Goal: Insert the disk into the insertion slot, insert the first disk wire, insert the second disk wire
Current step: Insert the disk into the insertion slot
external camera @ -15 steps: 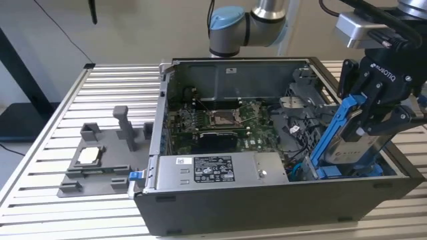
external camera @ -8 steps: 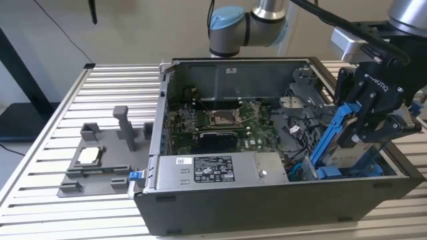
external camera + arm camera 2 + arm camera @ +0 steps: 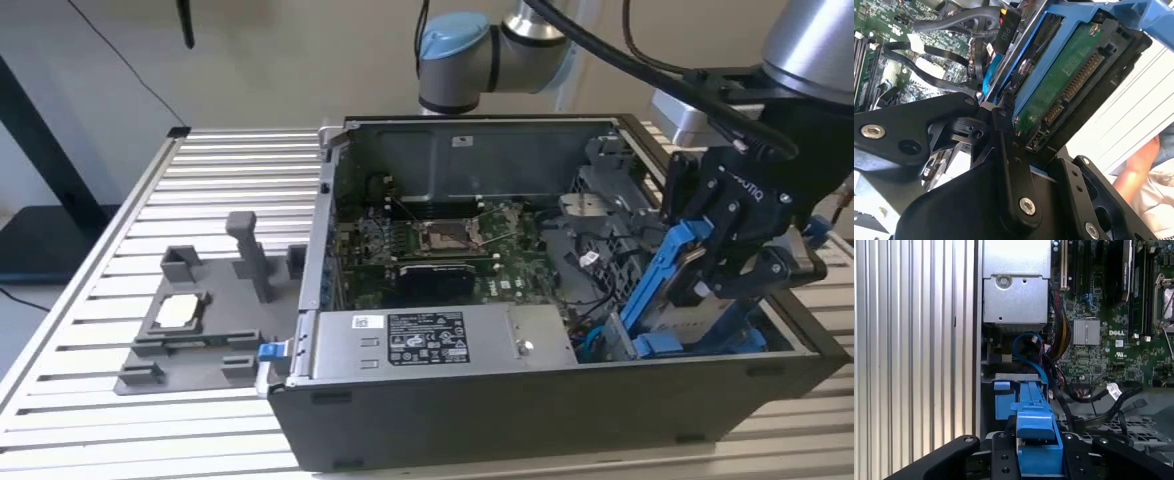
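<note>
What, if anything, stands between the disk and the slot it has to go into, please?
Nothing visible blocks it. The gripper holds the disk tilted, its lower end already at the slot. A blue cable loops just beyond the slot and black cables lie beside it, seemingly clear of the disk.

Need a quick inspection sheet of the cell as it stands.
Surface: slatted metal table, carrying the open black case.
Job's things: disk tilted on edge at the case's end on the exterior view's right; seating cannot be told.
Clutter: grey holder plate beside the case.
Hand: hand shut on the disk.
Cables: black cables loose over the motherboard.
Surroundings: a person's arm near the table.
</note>
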{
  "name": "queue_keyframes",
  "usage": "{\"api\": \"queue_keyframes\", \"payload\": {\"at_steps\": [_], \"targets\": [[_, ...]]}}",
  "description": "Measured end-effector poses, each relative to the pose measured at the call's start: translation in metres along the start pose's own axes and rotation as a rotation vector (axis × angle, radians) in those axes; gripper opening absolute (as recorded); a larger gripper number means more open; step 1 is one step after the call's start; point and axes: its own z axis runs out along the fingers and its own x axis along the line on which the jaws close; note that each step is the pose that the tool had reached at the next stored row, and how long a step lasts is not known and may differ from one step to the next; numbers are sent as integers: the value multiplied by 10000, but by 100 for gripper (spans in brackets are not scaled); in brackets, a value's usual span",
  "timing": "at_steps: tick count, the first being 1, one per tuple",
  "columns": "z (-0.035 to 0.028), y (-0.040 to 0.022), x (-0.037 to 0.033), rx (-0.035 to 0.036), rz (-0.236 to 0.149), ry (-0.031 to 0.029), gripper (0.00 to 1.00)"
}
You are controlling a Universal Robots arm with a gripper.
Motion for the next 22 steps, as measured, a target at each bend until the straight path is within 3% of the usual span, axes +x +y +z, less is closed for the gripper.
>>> {"api": "queue_keyframes", "payload": {"at_steps": [7, 16, 22], "targets": [[66, -3, 0, 0, -20, 12, 33], [75, -3, 0, 23, -21, -7, 33], [73, -3, 0, 35, -20, -2, 47]]}}
